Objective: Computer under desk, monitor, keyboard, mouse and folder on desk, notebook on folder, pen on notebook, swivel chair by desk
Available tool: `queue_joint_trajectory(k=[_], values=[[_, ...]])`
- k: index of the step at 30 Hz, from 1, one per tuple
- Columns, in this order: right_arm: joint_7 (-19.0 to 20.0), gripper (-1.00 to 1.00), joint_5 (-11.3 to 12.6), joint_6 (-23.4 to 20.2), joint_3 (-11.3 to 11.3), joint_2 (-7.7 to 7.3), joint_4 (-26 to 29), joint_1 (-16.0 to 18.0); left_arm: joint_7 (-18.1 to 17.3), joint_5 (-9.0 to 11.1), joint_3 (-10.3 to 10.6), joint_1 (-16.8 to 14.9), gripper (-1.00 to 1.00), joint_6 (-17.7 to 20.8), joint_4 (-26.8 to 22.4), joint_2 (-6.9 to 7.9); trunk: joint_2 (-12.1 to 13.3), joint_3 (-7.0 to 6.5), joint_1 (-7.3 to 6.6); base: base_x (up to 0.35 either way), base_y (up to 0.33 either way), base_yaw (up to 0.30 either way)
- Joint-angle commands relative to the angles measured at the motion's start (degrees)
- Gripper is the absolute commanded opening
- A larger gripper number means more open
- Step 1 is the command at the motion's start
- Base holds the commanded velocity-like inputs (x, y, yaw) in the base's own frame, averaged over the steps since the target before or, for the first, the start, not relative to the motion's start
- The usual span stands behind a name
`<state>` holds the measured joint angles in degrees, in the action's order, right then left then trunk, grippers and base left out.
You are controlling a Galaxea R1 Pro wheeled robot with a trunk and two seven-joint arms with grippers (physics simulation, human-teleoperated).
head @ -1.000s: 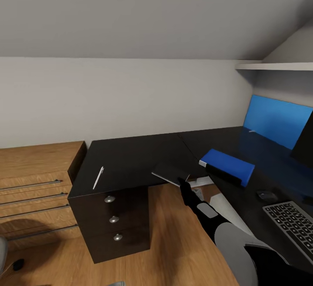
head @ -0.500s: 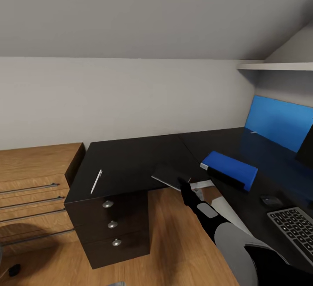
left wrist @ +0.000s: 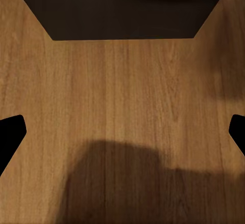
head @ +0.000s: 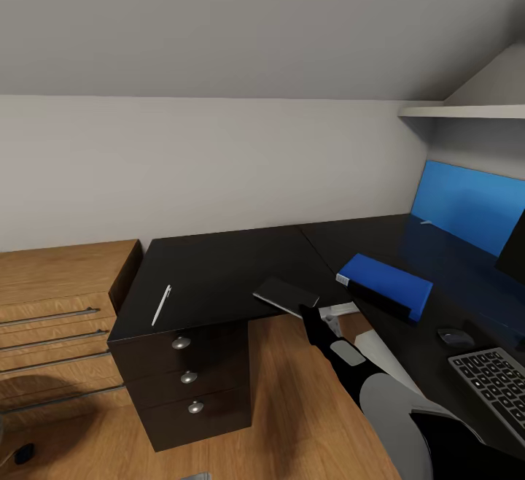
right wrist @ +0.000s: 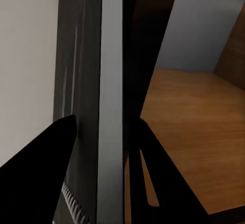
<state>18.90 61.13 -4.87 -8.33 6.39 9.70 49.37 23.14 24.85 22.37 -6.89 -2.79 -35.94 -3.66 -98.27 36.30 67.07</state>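
Note:
The thin dark grey notebook (head: pixel 284 294) juts over the inner front edge of the black desk (head: pixel 219 261), and my right gripper (head: pixel 311 311) is shut on its near edge. In the right wrist view the notebook (right wrist: pixel 110 70) stands edge-on between the black fingers (right wrist: pixel 48 152) of that gripper (right wrist: pixel 104 122). Further left on the desk lies the white pen (head: pixel 162 304). To the right are the blue folder (head: pixel 386 283), the mouse (head: pixel 453 336), the keyboard (head: pixel 494 380) and an edge of the monitor (head: pixel 515 246). Over the wood floor, my left gripper (left wrist: pixel 122 134) is open.
A wooden chest (head: pixel 58 297) with bar handles stands left of the desk's black drawer unit (head: pixel 188 376). A blue panel (head: pixel 467 203) leans against the wall under a white shelf (head: pixel 459 111). The ceiling slopes low over the desk's right wing.
The camera swung slightly, shifting the picture early on. In the last half second the notebook has tipped up a little in the right gripper, showing more of its top face.

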Motion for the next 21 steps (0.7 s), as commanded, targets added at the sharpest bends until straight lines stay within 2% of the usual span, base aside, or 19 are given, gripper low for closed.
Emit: queue_joint_trajectory(k=[1, 6, 21], values=[[0.2, -1.0, 0.2, -0.4, -0.4, 0.02, 0.0, 0.0, 0.4, 0.6, 0.4, -0.1, 1.0, -0.3, 0.0, 0.05, 0.0, 0.06, -0.01, 0.0, 0.0, 0.0], [0.2, -1.0, 0.2, -0.4, -0.4, 0.02, 0.0, 0.0, 0.4, 0.6, 0.4, -0.1, 1.0, -0.3, 0.0, 0.05, 0.0, 0.06, -0.01, 0.0, 0.0, 0.0], [0.6, -1.0, 0.1, -0.1, -0.3, -0.19, 1.9, 0.0, 0.5, 0.6, 0.4, -0.1, 1.0, -0.4, 0.0, 0.05, 6.0, -2.64, -3.3, 0.0, 0.0, 0.0]])
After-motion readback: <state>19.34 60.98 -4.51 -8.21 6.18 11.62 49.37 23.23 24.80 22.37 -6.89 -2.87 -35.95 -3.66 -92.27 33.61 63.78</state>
